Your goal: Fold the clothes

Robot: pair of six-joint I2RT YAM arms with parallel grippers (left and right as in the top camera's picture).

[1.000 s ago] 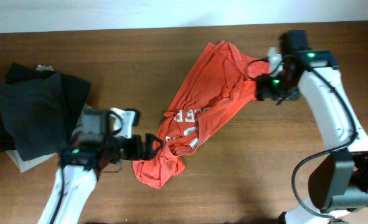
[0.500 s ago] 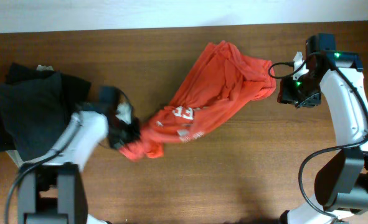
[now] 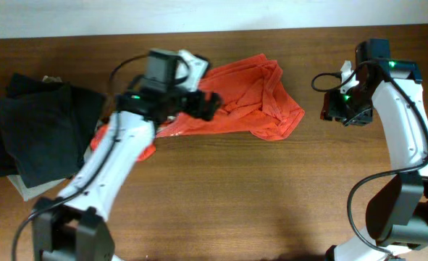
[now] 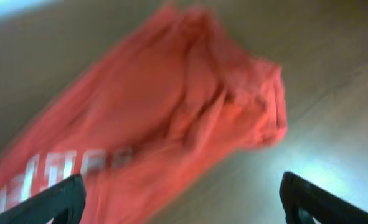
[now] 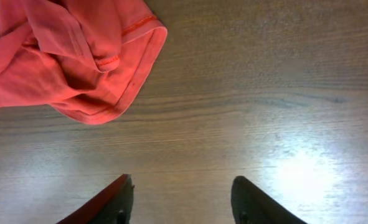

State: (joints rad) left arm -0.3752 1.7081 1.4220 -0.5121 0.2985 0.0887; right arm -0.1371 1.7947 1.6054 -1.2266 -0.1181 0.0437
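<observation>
T-shirt, red-orange, one item, crumpled and unfolded on a wooden table.

Overhead view. I find the left gripper right over the shirt's upper portion. The cloth spreads ahead of its fingertips and trails back beneath its arm. From here I cannot tell whether the fingers touch the fabric. The right gripper hangs apart from the shirt, with a strip of bare wood between its fingers and the nearest orange edge. A pile of dark folded garments lies well behind the left gripper, toward the table's end. A beige garment peeks out from under that pile.

Left wrist view, heavily blurred. I see both fingertips at the bottom corners, spread wide with nothing between them, so the left gripper is open and empty. The T-shirt fills the area ahead of the jaws. Smeared white lettering sits ahead of the one fingertip, and a bunched edge ahead of the other.

Right wrist view, sharp. The two fingers stand apart over bare table, so the right gripper is open and holds nothing. The T-shirt lies ahead and off to one side of the jaws. A stitched hem curls along its near edge, clear of both fingers.
</observation>
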